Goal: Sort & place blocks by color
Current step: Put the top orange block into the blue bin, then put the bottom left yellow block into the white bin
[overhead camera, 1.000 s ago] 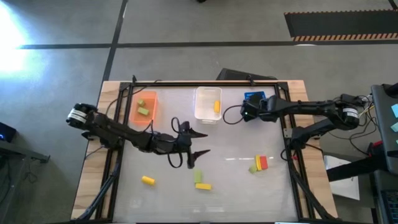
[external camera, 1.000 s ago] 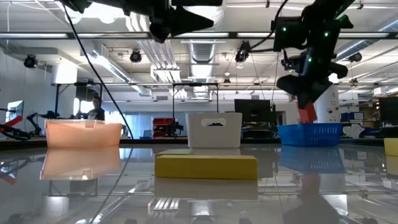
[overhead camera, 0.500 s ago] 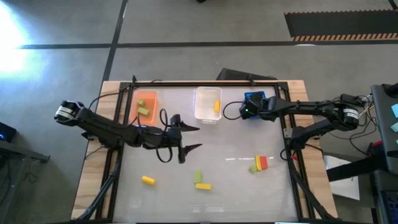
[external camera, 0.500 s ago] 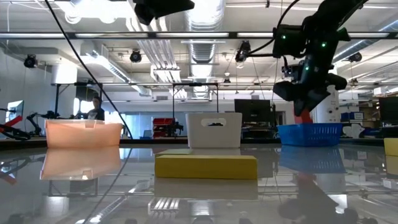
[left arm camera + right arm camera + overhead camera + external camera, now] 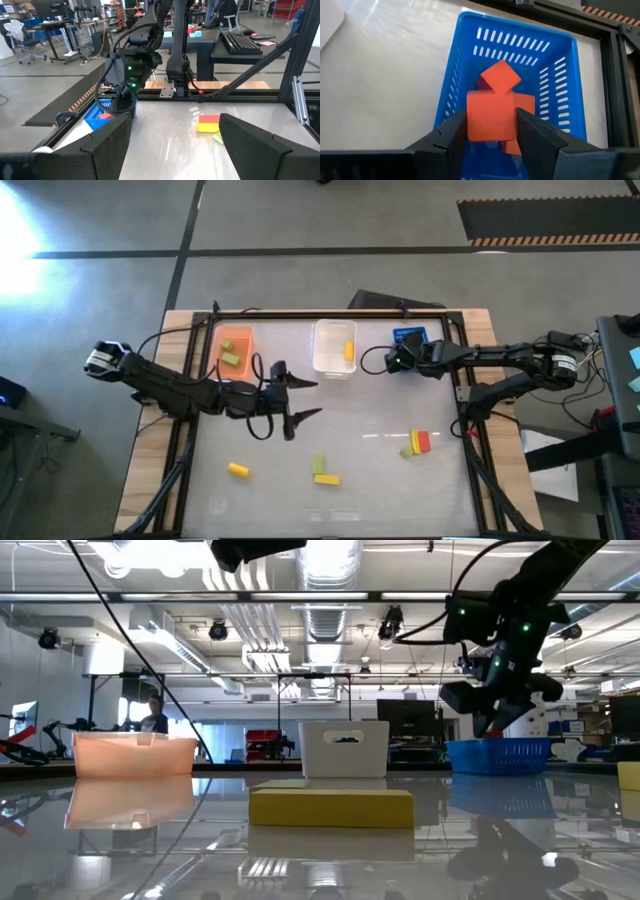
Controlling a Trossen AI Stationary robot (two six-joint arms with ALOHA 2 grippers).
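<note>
My right gripper [image 5: 398, 360] [image 5: 490, 135] hangs over the blue bin [image 5: 455, 85] at the table's far right, opening to let go of a red block [image 5: 490, 117]. Two more red blocks [image 5: 500, 76] lie inside the bin. My left gripper [image 5: 300, 400] [image 5: 182, 150] is open in mid-air over the table's middle, touching nothing. Flat on the table lie a yellow block [image 5: 237, 469], a green block [image 5: 318, 464] beside another yellow one [image 5: 327, 479], and a green, yellow and red cluster [image 5: 417, 442]. My right gripper is opening off the red block's two opposite side faces [image 5: 470, 125], one finger [image 5: 450, 132] on each side. The fingers come from above, pointing down into the bin. The block is lifted clear, above the red blocks on the bin's floor.
The orange bin [image 5: 243, 365] at far left holds green blocks [image 5: 231, 358]. The clear bin [image 5: 330, 365] at far middle holds a yellow block [image 5: 348, 351]. A black frame [image 5: 460, 395] runs along the table's edges. Cables trail from my left arm [image 5: 190, 390]. A person [image 5: 152, 715] stands far behind.
My left gripper has drawn back from above the green block toward the table's far-left side and risen, staying open. My right gripper has stayed over the blue bin and tipped; in the low view the red block no longer shows below it.
</note>
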